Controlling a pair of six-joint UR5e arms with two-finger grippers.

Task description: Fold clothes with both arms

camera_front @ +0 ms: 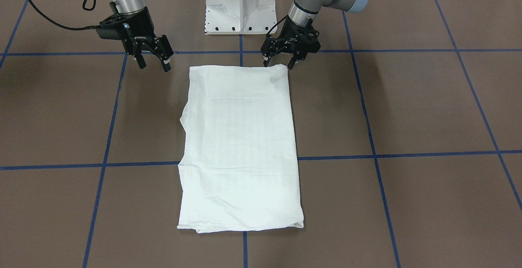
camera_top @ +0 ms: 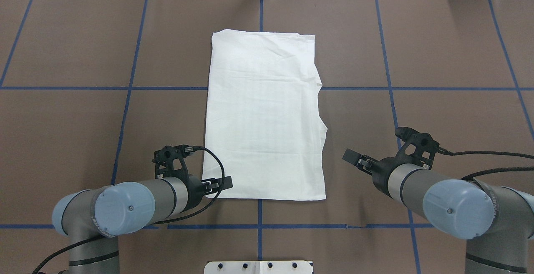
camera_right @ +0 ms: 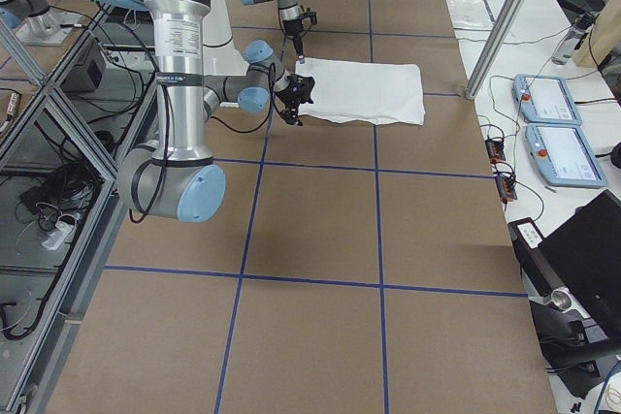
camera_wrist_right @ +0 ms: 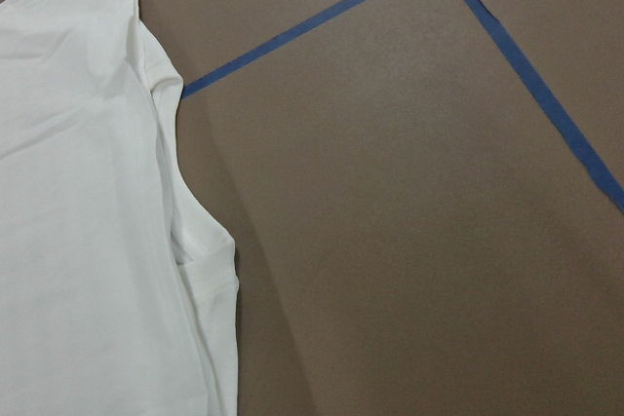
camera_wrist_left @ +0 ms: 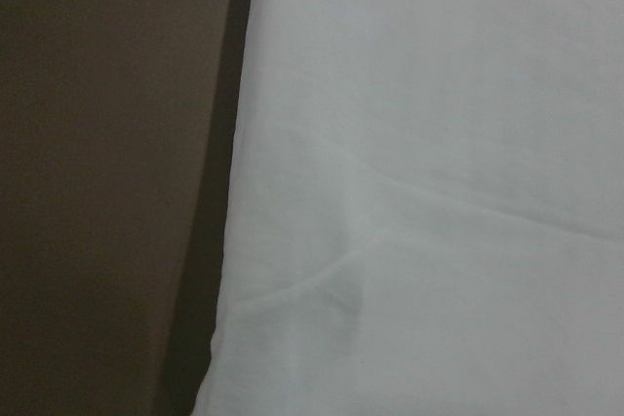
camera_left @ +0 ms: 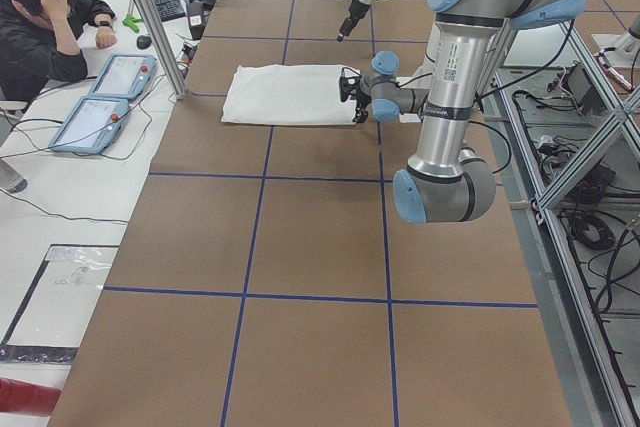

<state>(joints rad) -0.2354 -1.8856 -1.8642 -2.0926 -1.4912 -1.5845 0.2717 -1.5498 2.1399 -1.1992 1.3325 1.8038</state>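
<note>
The clothes are one white shirt (camera_front: 240, 145) (camera_top: 265, 115), folded into a long rectangle that lies flat on the brown table. No print or collar shows. My left gripper (camera_front: 278, 63) (camera_top: 217, 184) is open, its fingertips straddling the shirt's corner nearest the robot on my left side. The left wrist view is filled with white cloth (camera_wrist_left: 439, 192) and its edge. My right gripper (camera_front: 154, 64) (camera_top: 356, 160) is open and holds nothing. It hangs over bare table beside the shirt's other near corner. The right wrist view shows the shirt's wavy side edge (camera_wrist_right: 88, 241).
The white pedestal base (camera_front: 240, 7) stands just behind the shirt's near edge. Blue tape lines (camera_top: 125, 87) grid the table. A seated person (camera_left: 40, 27) and two control tablets (camera_left: 110, 97) are past the far edge.
</note>
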